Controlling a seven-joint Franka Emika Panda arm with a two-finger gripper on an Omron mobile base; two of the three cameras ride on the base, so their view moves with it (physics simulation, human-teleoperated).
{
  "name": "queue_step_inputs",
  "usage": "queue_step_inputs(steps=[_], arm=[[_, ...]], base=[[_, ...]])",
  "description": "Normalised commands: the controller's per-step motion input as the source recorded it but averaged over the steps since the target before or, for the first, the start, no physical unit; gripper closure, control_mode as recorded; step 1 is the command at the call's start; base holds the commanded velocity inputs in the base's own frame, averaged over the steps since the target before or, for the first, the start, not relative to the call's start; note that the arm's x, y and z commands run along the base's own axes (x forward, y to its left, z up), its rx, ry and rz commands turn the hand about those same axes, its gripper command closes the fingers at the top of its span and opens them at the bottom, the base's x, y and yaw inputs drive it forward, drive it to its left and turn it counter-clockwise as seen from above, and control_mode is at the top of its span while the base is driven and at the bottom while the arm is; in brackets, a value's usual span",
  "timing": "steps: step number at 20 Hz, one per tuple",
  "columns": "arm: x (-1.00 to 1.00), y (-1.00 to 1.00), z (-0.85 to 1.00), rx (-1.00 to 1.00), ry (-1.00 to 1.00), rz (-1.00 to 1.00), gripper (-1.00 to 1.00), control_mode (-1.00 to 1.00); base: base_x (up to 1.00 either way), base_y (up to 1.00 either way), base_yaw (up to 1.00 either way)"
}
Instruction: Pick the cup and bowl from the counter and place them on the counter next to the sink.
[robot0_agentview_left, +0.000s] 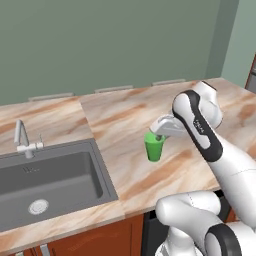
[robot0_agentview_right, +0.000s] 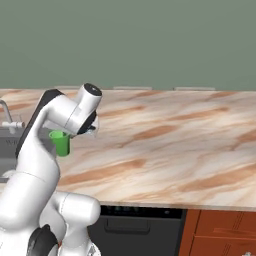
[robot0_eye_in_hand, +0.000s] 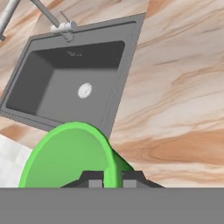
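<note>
Fingers (robot0_eye_in_hand: 112, 179) pinched on the rim of the cup (robot0_agentview_left: 154, 146), the arm carries it above the worktop (robot0_agentview_left: 130, 165) just right of the sink (robot0_agentview_left: 50, 180), where so thin a grip could let it tip or slip.

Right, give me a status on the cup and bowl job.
Done: nothing is set down beside the sink so far. In hand: the pincer is shut on the rim of the green cup, over the counter right of the basin. Left: release the cup there, then fetch the bowl.
</note>
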Motion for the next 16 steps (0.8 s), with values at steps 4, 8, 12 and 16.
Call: queue_step_inputs(steps=[4, 8, 12, 16], arm=[[0.62, 0.25, -0.01, -0.05, 0.05, 0.00, 1.00, -1.00], [0.20, 0.01, -0.15, -0.01, -0.03, 0.00, 1.00, -1.00], [0.00, 0.00, -0.69, 0.00, -0.02, 0.00, 1.00, -1.00], [0.04, 0.06, -0.81, 0.00, -0.04, 0.00, 1.00, -1.00]], base=[[0.00, 0.00, 0.00], [0.00, 0.00, 0.00], [0.00, 0.00, 0.00], [0.00, 0.00, 0.00]])
